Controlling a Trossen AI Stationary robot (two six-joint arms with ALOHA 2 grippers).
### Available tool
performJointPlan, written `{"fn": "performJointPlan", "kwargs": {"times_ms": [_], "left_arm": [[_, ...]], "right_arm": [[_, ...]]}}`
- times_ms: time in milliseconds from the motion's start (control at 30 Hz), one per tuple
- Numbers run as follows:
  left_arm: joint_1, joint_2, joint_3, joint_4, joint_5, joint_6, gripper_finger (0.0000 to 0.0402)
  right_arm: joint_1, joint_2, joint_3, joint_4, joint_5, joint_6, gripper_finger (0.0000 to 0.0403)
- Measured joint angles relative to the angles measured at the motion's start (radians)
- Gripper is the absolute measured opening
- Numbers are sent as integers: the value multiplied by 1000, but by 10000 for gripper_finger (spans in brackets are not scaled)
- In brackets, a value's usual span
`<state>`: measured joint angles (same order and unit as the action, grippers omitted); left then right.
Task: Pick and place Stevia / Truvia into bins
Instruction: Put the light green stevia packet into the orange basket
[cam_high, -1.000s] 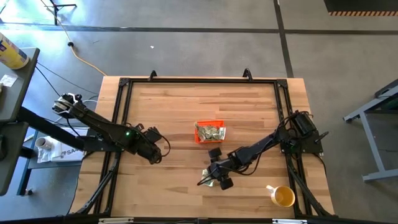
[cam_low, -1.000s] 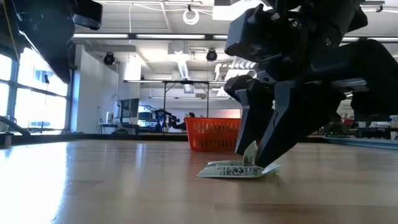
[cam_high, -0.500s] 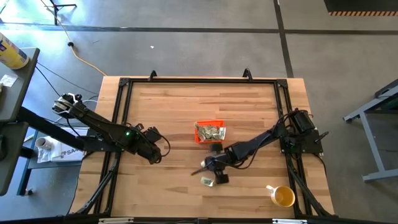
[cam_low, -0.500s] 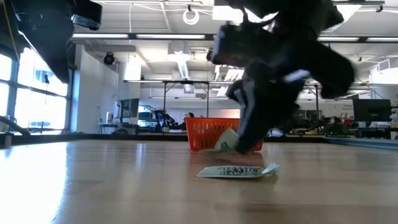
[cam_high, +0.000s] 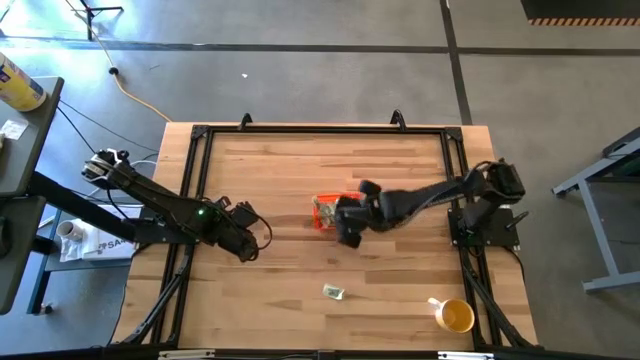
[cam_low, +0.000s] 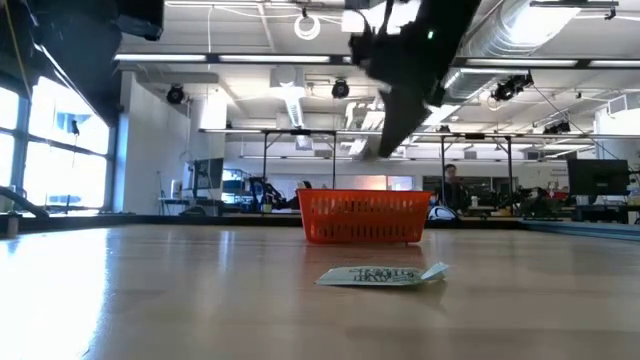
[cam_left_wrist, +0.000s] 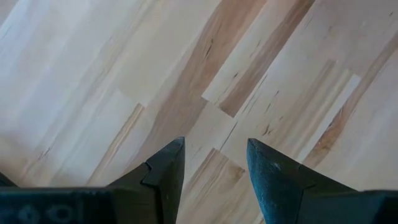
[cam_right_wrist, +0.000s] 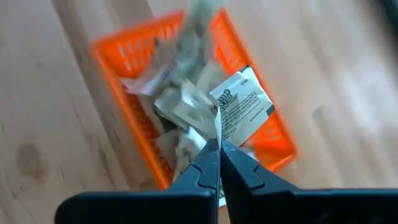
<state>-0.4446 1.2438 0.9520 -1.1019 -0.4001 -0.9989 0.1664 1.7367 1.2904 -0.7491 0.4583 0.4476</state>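
Where the tabletop (cam_high: 280, 170) runs nearest the front edge, a round yellow cup (cam_high: 455, 316) stands at the right corner, and one loose packet (cam_high: 334, 292) lies flat on the wood a little left of it. Seen from table height, that packet (cam_low: 382, 275) lies with its long axis across the view, one corner turned up at the right end.

Farther back, at mid-table, sits the orange bin (cam_high: 330, 205), with low mesh walls and a heap of pale packets (cam_right_wrist: 180, 106) inside. Its long axis runs side to side from above.

Over the bin hangs the right claw (cam_high: 348, 222), reaching in from the right edge. Its tips are clenched on a single packet (cam_right_wrist: 239, 109), pinched by one edge. This packet stands on edge above the heap, its printed face turned outward and its long axis slanting away from the fingertips (cam_right_wrist: 210, 163). It is clear of the bin's walls; whether it touches the heap below cannot be told.

At the left side of the tabletop waits the left claw (cam_high: 248, 246), above bare wood, its fingers (cam_left_wrist: 163, 171) parted and grasping nothing.
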Motion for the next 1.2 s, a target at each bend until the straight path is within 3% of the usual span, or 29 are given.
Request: {"fn": "performJointPlan", "kwargs": {"times_ms": [133, 200, 433, 667, 867, 1067, 1200], "left_arm": [[0, -13, 0, 2, -2, 29, 206], [0, -13, 0, 0, 2, 33, 206], [0, -42, 0, -27, 17, 34, 206], [0, -29, 0, 93, 26, 83, 206], [30, 62, 0, 271, 57, 86, 206], [46, 225, 11, 640, 101, 85, 206], [45, 362, 93, 802, 101, 114, 208]], "right_arm": [[-106, 20, -49, 76, -255, 27, 8], [-136, 41, -54, 74, -310, 47, 22], [-149, 23, -28, 46, -293, 124, 127], [-13, -69, -3, -66, -158, 138, 216], [110, -144, -7, -281, -112, 210, 235], [225, -247, -109, -326, -117, 242, 236], [328, -345, -214, -324, -128, 295, 236]]}}
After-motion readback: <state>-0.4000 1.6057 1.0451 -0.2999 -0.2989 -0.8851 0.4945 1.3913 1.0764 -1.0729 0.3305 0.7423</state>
